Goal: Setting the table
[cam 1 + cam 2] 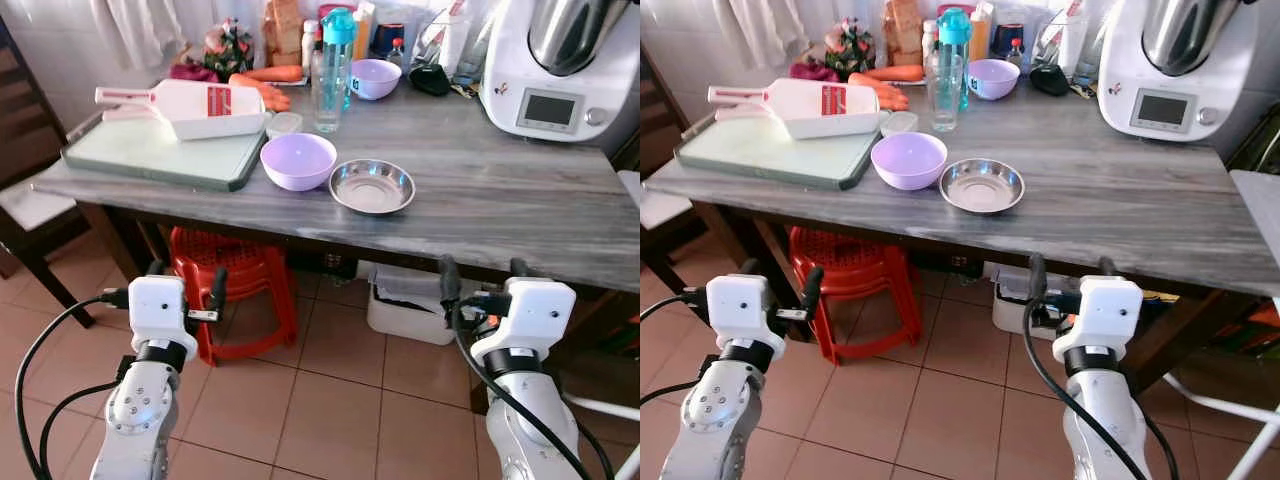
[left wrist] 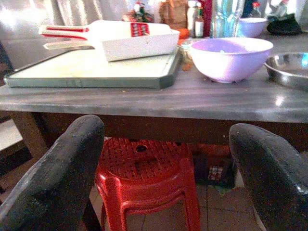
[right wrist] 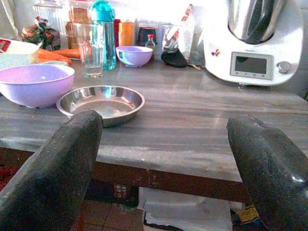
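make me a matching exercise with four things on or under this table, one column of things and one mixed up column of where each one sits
Things:
1. near purple bowl
2. steel dish
3. red stool
4. white scoop

Places:
a. on the floor under the table
b. lying on the green cutting board
c. just right of the cutting board, left of the steel dish
d. near the front edge, right of the near purple bowl

Pairs: 1-c, 2-d, 3-a, 4-b
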Motion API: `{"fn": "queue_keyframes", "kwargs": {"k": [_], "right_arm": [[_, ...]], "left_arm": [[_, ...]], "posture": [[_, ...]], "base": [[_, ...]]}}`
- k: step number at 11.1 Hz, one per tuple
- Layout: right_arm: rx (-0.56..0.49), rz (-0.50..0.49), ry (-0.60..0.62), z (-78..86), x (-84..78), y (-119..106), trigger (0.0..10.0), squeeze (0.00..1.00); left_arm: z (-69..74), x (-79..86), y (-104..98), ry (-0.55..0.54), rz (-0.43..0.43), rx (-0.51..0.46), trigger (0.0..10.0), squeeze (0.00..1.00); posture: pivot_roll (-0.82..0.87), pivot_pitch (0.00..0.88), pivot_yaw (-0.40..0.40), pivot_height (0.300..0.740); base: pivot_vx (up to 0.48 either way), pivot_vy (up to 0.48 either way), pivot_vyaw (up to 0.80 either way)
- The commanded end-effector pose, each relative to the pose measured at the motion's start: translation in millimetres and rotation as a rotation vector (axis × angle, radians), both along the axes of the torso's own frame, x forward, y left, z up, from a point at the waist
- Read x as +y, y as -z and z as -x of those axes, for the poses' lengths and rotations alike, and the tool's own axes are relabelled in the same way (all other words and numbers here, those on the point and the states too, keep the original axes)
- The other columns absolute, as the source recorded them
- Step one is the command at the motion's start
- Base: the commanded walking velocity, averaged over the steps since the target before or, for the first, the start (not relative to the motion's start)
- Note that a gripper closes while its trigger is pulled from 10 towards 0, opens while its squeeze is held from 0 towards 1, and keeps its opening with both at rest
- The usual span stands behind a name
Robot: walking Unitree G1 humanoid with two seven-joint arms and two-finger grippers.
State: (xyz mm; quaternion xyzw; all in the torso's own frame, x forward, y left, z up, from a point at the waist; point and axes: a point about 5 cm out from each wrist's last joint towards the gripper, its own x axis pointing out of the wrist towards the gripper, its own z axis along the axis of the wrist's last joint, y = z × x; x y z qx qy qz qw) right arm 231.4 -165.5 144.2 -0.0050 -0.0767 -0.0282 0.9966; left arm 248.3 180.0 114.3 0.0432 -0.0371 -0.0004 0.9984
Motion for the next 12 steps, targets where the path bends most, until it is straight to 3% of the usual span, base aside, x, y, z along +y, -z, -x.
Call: {"fn": "queue_keyframes", "kwargs": {"k": [1, 3, 6, 12], "right_arm": [[-0.014, 0.012, 0.021, 1.8, -6.3, -3.6, 10.0, 0.00], [0.001, 0.029, 0.011, 3.1, -7.1, -0.3, 10.0, 0.00], [0.000, 0.029, -0.004, -0.4, -4.8, 0.3, 10.0, 0.00], [-0.021, 0.018, -0.004, -12.4, -2.9, -3.1, 10.0, 0.00]], "left_arm": [[1.4, -1.1, -7.1, 0.000, -0.013, -0.038, 10.0, 0.00], [-1.5, 4.2, -4.7, -0.026, -0.008, -0.008, 10.0, 0.00], [-7.7, -2.8, -3.6, 0.003, -0.002, 0.002, 10.0, 0.00], [-14.4, -4.2, -5.2, 0.027, -0.003, 0.009, 10.0, 0.00]], "posture": [[0.07, 0.071, -0.019, 0.740], [0.06, 0.077, -0.020, 0.740], [0.06, 0.060, -0.019, 0.740], [0.07, 0.050, -0.019, 0.740]], "base": [[0.000, 0.000, 0.00], [0.000, 0.000, -0.40], [0.000, 0.000, -0.65], [-0.237, 0.000, 0.00]]}}
